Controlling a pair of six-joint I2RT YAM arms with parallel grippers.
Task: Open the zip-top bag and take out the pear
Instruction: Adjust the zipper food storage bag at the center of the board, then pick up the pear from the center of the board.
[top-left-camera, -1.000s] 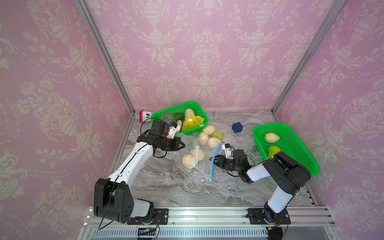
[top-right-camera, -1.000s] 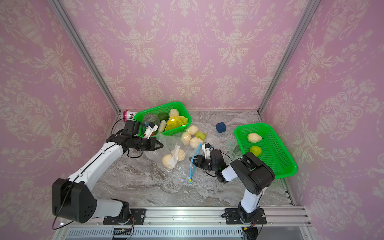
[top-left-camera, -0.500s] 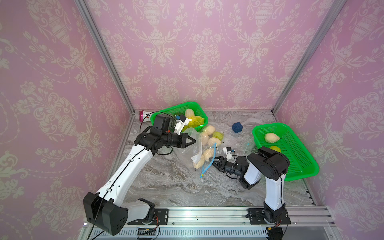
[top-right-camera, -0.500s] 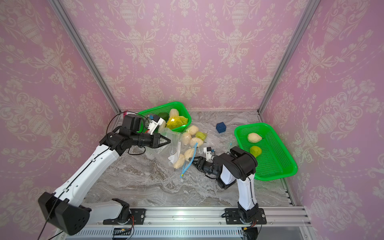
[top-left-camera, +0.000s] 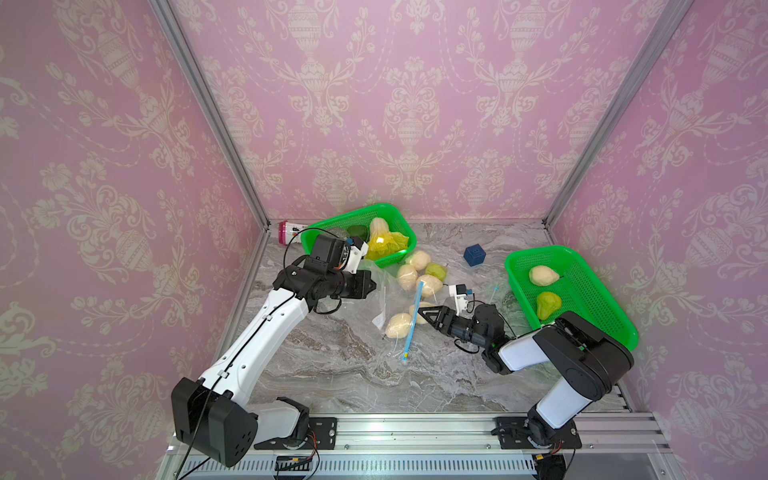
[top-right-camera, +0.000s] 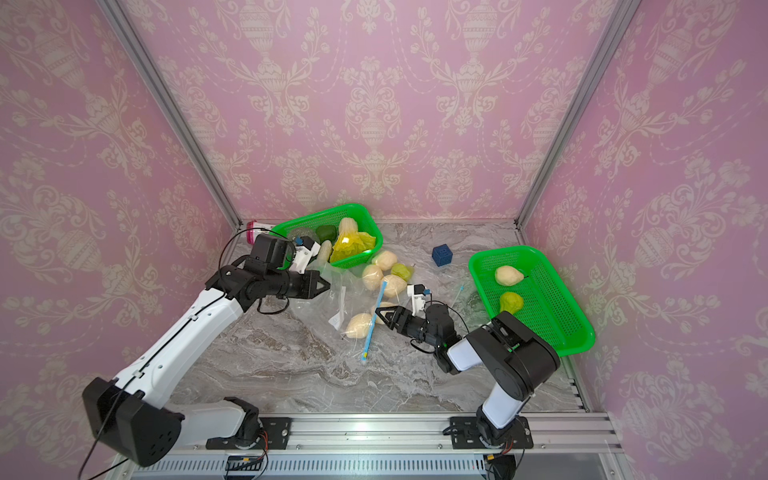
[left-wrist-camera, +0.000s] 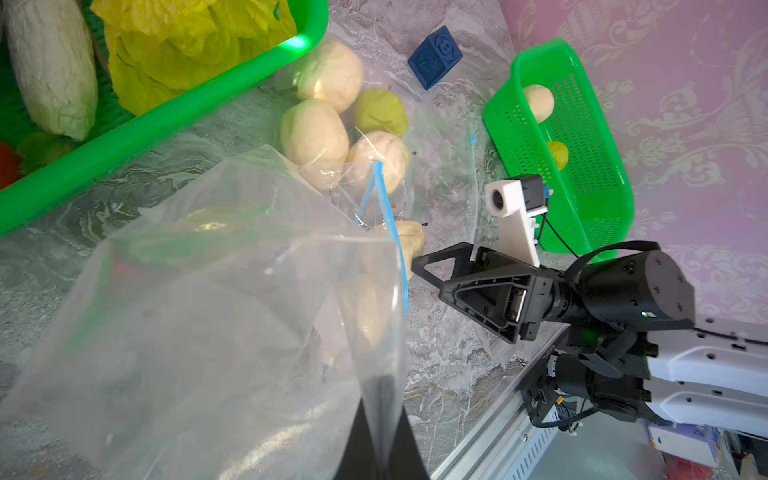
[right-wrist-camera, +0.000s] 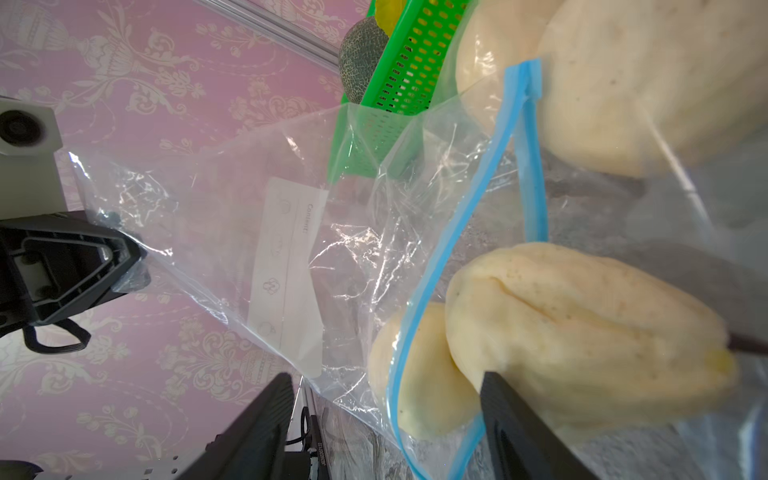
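Left gripper (top-left-camera: 371, 286): fingers pinched tight on a corner of the zip-top bag (top-left-camera: 385, 297), holding that end up off the marble table (top-left-camera: 332, 374).
Left wrist view: gripper fingers (left-wrist-camera: 353, 457) cut off by the frame edge, film squeezed between them, tips mostly behind the plastic.
Right gripper (top-left-camera: 424, 312): low at the bag's mouth, fingers spread wide, nothing pinched.
Right wrist view: one finger (right-wrist-camera: 266, 419) outside the film, the other overlapping the pale pear (right-wrist-camera: 582, 328); both cropped by the frame.
Blue zip (right-wrist-camera: 449, 249): its two rims stand parted, so the mouth is open.
Pale pear: at the mouth, just beside the right gripper; can't tell if it is fully inside the film.
Second pear (top-left-camera: 397, 325): touching the first, behind the zip line, blurred by plastic.
Bag label (right-wrist-camera: 286, 266): white, print mostly unreadable.
Other pears (top-left-camera: 407, 273): between the bag and the rear basket (top-left-camera: 397, 220), under more crinkled film; its edges are hard to trace.
Melon (right-wrist-camera: 361, 54): mostly hidden by the left arm.
Right basket (top-left-camera: 598, 307): one pale and one green pear inside.
Blue cube (top-left-camera: 475, 254): on the table between the baskets.
Pink-ended container (top-left-camera: 286, 231): back corner, too small to identify.
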